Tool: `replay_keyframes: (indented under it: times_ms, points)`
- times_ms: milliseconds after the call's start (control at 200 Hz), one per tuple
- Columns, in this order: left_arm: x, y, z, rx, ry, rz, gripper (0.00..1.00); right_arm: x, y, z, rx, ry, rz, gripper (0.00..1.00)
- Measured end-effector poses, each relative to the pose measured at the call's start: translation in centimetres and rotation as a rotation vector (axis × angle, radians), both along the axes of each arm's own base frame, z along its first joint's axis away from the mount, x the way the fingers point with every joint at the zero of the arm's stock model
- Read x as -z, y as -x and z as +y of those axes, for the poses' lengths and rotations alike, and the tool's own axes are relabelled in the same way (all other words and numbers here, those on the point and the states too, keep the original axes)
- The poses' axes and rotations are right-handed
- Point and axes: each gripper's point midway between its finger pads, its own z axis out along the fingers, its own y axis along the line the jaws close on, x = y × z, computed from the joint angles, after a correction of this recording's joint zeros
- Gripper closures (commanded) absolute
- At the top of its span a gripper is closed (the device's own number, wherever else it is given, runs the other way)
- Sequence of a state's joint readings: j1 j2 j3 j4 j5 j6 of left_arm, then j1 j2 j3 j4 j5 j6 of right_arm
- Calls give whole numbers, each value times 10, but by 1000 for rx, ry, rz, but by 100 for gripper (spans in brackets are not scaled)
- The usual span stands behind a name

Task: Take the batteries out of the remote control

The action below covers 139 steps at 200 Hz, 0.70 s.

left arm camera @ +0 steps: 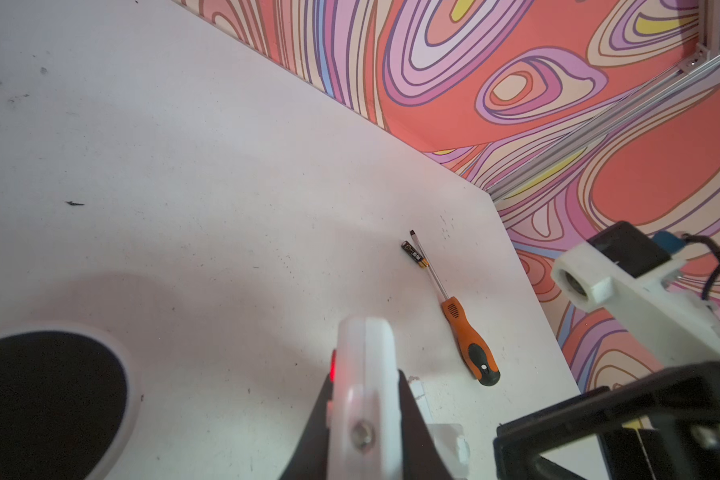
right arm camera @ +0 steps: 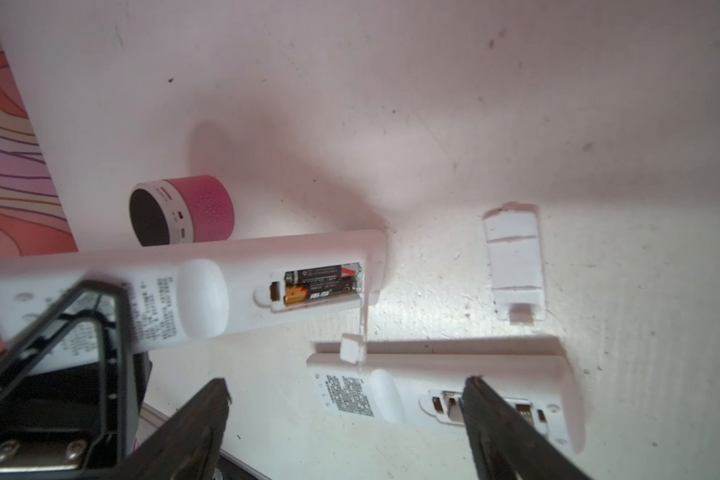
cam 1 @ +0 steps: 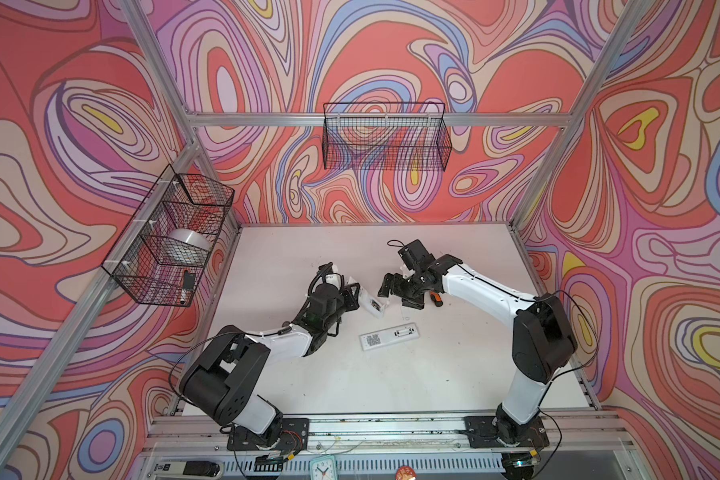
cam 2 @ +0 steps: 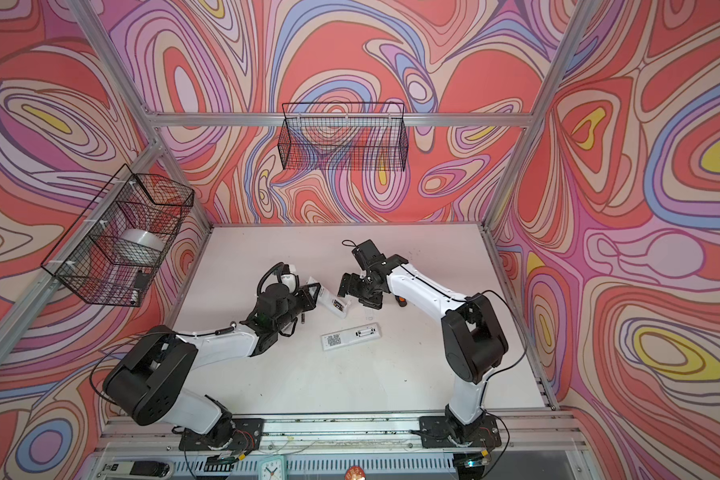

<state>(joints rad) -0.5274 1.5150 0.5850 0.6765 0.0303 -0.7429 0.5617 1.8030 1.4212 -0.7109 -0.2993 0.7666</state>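
Overhead, held remote [cam 1: 371, 305]: mid-frame, clamped in the nearly closed left gripper [cam 1: 353, 291]; right gripper [cam 1: 385, 286] is just right of it, jaws wide, empty.
Left wrist, loose battery [left arm camera: 414, 254]: centre-right, beside the screwdriver [left arm camera: 466, 332] shaft.
Right wrist, batteries [right arm camera: 323, 282]: two in the open compartment, lengthwise along the held remote, just above the fingertips in frame; bare table [right arm camera: 433, 104] beyond.

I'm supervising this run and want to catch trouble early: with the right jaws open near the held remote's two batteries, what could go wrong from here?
1. The left gripper clamps the held remote far from its batteries; prying there may twist it in the jaws.
2. The right gripper, jaws wide, hangs close to the emptied remote and could knock it or the loose cover.
3. A popped cell may roll away, like the loose battery beside the screwdriver.
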Motion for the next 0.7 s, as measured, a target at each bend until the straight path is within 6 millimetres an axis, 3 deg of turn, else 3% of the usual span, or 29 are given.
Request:
replay_keyframes:
  times_ms: [140, 290, 696]
  points:
    - [-1, 1, 7, 2, -18, 11, 100, 1, -3, 7, -28, -46, 25, 15]
    - [-1, 2, 10, 10, -31, 14, 100, 16, -5, 13, -45, -61, 79, 33]
    - [-4, 1, 6, 35, -53, 17, 100, 38, -9, 29, -68, -83, 154, 59]
